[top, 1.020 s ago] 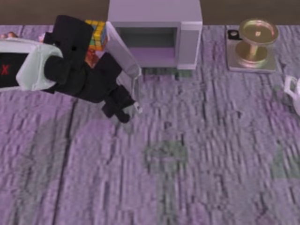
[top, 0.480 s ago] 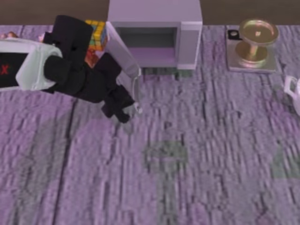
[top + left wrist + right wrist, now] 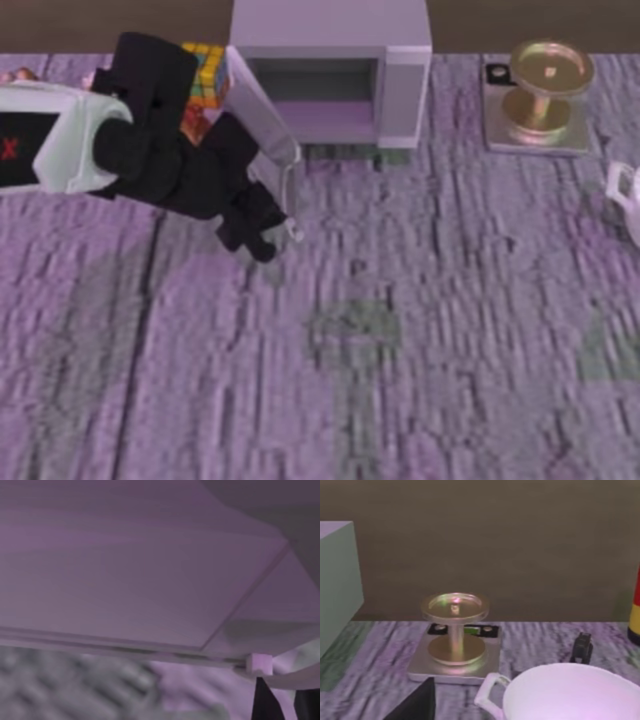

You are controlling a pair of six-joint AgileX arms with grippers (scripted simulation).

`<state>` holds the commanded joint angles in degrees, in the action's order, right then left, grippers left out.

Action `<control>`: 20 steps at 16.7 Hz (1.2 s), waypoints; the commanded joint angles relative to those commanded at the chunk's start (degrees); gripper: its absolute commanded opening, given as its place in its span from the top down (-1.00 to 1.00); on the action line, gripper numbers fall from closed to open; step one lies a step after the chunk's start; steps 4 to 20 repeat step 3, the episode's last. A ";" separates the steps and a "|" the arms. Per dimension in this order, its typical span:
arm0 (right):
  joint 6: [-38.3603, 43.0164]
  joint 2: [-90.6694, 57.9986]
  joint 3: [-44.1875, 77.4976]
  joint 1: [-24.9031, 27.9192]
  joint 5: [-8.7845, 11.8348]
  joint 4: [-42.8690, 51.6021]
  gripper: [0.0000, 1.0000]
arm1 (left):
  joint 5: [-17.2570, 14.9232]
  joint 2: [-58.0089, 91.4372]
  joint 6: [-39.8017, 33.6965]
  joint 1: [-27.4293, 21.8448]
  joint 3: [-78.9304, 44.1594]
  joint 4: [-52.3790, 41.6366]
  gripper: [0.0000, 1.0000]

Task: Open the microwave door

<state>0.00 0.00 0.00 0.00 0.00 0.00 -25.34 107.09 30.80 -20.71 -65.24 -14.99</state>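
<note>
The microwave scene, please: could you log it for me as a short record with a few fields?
microwave: far edge of the table, cavity exposed
microwave door: partly open, slanting out toward the top view's lower right
left gripper: at the door's free edge by the handle
right gripper: out of the top view; its wrist view faces the gold scale
gold scale: right of the microwave, apart from it
white pot: at the table's right edge
colourful cube: left of the microwave, partly hidden by the left arm
</note>
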 joint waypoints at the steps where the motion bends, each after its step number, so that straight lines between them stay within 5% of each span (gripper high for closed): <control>1: 0.00 0.00 0.00 0.00 0.00 0.00 -1.00 | 0.00 0.00 0.00 0.00 0.00 0.00 1.00; 20: 0.00 0.00 0.00 0.00 0.00 0.00 -1.00 | 0.00 0.00 0.00 0.00 0.00 0.00 1.00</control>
